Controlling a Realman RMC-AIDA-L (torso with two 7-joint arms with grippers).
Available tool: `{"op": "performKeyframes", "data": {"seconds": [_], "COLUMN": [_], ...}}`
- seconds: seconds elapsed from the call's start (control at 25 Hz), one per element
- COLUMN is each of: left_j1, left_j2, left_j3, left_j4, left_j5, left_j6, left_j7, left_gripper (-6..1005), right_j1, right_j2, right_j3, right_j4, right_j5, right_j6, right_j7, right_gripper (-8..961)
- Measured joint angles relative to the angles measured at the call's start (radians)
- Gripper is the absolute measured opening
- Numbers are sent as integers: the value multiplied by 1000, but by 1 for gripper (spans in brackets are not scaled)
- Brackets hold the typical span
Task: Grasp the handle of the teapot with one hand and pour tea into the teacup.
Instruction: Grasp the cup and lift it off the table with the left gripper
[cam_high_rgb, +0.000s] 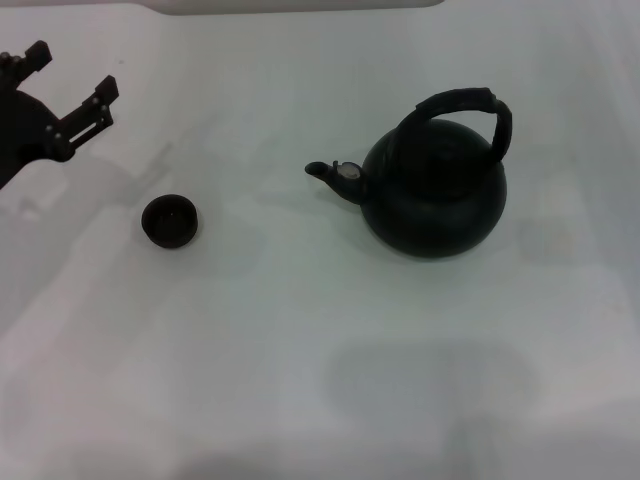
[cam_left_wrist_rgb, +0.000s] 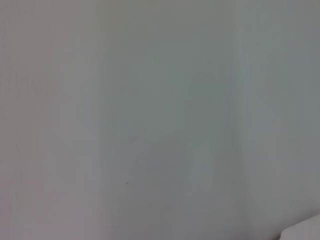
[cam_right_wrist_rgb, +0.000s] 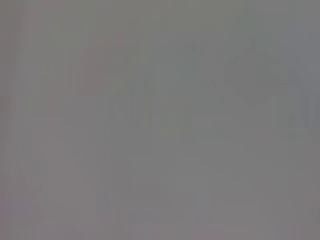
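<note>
Nearest the camera, the lower half of the frame shows only bare white tabletop (cam_high_rgb: 300, 380). Farther back, at centre left, the teacup (cam_high_rgb: 169, 220) stands upright and alone. Right of centre, well apart from it, sits the teapot (cam_high_rgb: 432, 188), its short spout pointing toward the cup. The handle (cam_high_rgb: 468, 108) arches over the pot's top, upright and free of any contact.

Farthest back, in the upper left corner, the left tool (cam_high_rgb: 72, 85) hangs above the tabletop with its fingers spread apart, holding nothing, well away from both vessels. The right tool is not seen in any view; both wrist views show only blank surface.

The pot looks like cast iron, so it is probably heavy and rigid, heavier still if filled. The cord-like texture of the handle should resist slipping. The best hold seems to be the crown of the arch, so the pot hangs balanced and tips predictably. The tiny cup is likely light and easily knocked.
</note>
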Motion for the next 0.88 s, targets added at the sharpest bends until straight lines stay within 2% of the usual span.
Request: {"op": "performKeyframes", "data": {"seconds": [0.36, 0.88], "left_j1": [-13, -18], "left_j2": [0, 2], "left_j3": [2, -1], "left_j4": [-35, -61], "left_j5": [-73, -83], "left_j6": [-1, -3], "left_j7": [54, 61], "left_gripper": [876, 877], "right_j1": [7, 22], "right_j2": [0, 0], "right_j3": [0, 0], "right_j4": [-30, -39], "right_j5": [0, 0], "right_j6": [-5, 6], "right_j7": [0, 1], "right_gripper": [579, 579]}}
